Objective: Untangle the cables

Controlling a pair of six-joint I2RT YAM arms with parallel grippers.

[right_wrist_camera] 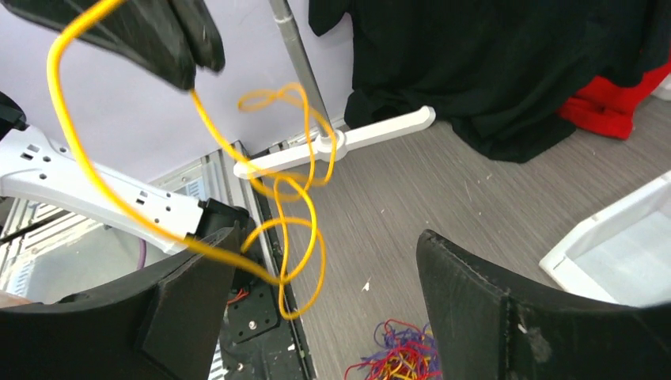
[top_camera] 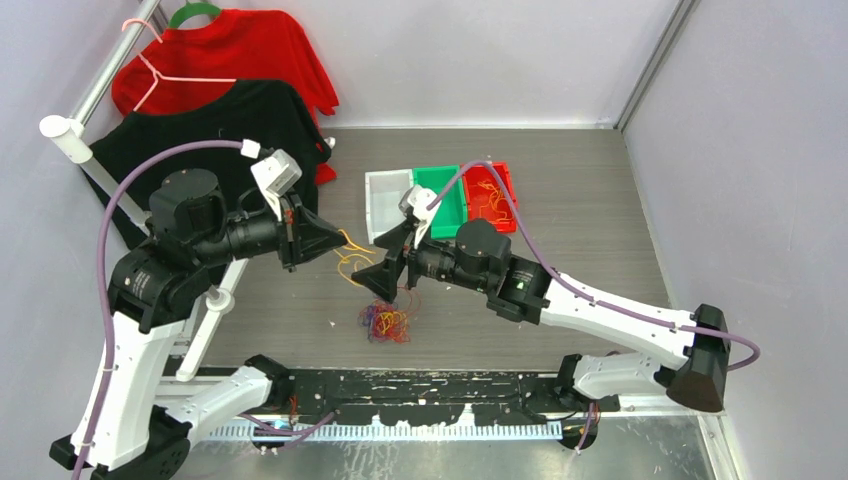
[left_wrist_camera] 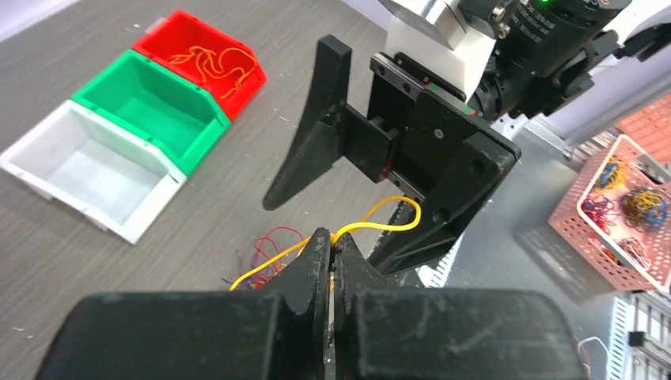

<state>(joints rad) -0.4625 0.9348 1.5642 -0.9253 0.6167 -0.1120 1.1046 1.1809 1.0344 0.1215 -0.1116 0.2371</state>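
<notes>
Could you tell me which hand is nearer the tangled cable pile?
Right. The right hand hangs just beyond the pile; the left hand, gripping a yellow cable, is farther back-left.

Robotics lab test cell: plain panel walls (top_camera: 480, 50) enclose a grey worktop (top_camera: 600, 220) holding sorting bins (top_camera: 452, 212) and a garment rack (top_camera: 110, 70).

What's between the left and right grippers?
One yellow cable, pinched in the shut left gripper, looping across the open right gripper; clearest in right wrist view.
</notes>
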